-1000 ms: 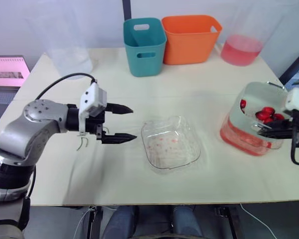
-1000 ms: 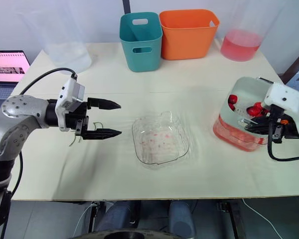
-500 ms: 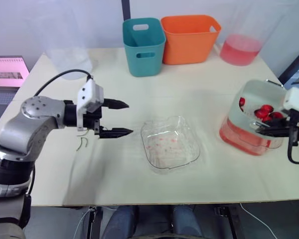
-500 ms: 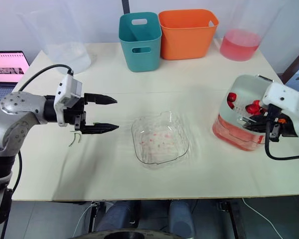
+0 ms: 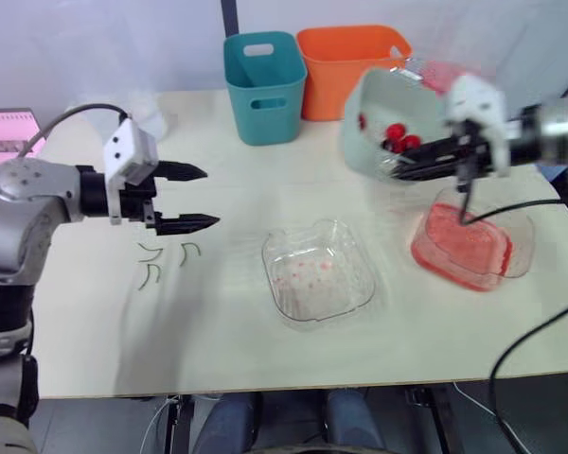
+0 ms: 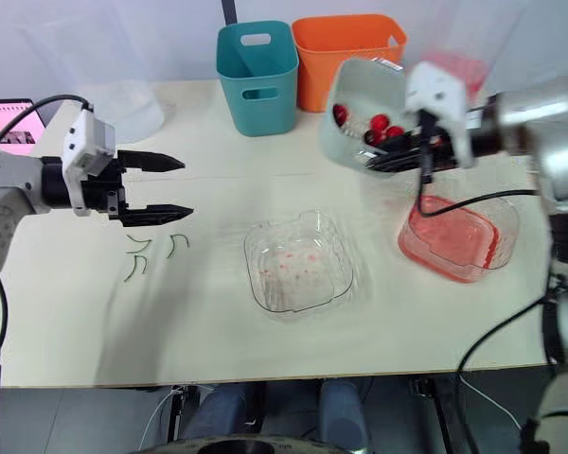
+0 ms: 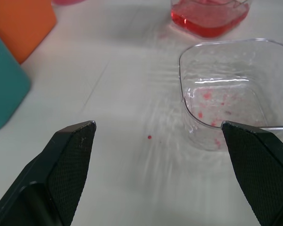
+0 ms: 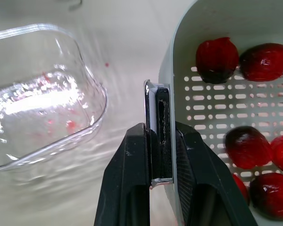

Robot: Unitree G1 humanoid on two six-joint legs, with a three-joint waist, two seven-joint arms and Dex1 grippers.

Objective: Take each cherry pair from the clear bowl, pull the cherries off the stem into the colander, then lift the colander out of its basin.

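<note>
Where the table [image 5: 265, 350] ends nearest: bare top runs along the front edge, before the clear bowl [image 5: 319, 272].
Clear bowl: mid-table, red specks on its floor.
Left gripper [image 5: 211, 196]: fingers spread wide, holding nothing, over bare top near loose stems [image 5: 151, 260].
Basin [image 5: 464, 248]: near the right edge, red liquid inside.
Colander [image 5: 379, 104]: in the air, clear of the basin, tilted, outline blurred; cherries [image 5: 396, 132] inside.
Right gripper [image 8: 160, 128]: clamped on the colander's rim.
Far edge: teal bin [image 5: 265, 85] and orange bin [image 5: 346, 66], insides hidden.
</note>
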